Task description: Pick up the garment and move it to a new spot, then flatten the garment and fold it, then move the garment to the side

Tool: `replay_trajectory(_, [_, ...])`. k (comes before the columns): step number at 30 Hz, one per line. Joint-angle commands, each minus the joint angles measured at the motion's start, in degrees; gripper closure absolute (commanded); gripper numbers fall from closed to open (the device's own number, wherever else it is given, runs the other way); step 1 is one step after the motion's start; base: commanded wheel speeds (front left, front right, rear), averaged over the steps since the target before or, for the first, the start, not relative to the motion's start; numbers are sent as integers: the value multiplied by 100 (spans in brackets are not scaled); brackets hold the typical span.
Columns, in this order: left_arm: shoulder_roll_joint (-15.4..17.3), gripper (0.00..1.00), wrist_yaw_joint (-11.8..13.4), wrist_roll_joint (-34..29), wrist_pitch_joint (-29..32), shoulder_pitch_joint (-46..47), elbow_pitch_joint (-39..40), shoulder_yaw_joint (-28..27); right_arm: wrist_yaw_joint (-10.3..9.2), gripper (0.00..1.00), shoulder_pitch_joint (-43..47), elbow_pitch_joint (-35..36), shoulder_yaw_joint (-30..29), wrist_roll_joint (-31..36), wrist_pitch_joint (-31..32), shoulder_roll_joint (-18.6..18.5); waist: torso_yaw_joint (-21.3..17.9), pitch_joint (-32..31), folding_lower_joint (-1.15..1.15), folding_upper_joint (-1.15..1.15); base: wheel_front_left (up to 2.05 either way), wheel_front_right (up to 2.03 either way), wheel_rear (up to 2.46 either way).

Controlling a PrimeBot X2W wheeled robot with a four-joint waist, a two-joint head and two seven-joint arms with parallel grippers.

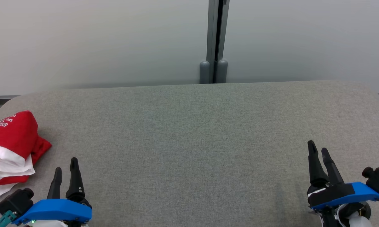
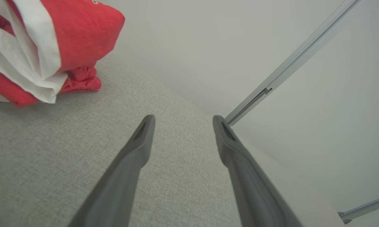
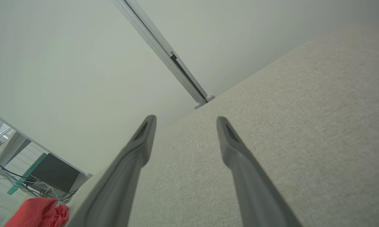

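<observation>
The garment (image 1: 11,145), red and white with white lettering, lies folded in a thick bundle at the table's left edge. It also fills the upper left of the left wrist view as the garment (image 2: 66,41), and shows small and red as the garment (image 3: 39,212) in the right wrist view. My left gripper (image 1: 66,164) stands open at the lower left, just right of the bundle and apart from it, its fingers (image 2: 139,148) empty. At the lower right my right gripper (image 1: 317,150) is open too, with nothing between its fingers (image 3: 236,148).
The grey fabric table (image 1: 189,132) spreads wide between the two grippers. A pale wall with a grey vertical post (image 1: 214,41) rises behind the table's far edge. A dark box and cables (image 3: 50,176) sit beyond the table's left end.
</observation>
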State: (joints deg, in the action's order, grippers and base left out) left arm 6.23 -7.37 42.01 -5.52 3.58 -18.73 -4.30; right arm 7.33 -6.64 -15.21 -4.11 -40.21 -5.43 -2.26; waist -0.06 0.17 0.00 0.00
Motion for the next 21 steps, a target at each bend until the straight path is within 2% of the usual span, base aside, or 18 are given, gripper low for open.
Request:
replay_trajectory(1, [61,0,-10,-237,-67,25,-9,56,15,0,-35,20,16,229,-77,-49,1,-8,0,0,0,0,0])
replay_trajectory(21, [103,0,-13,-1628,-396,-73,-283,276,16,0,43,-319,141,1645,-409,-62,23,-13,0,0,0,0,0])
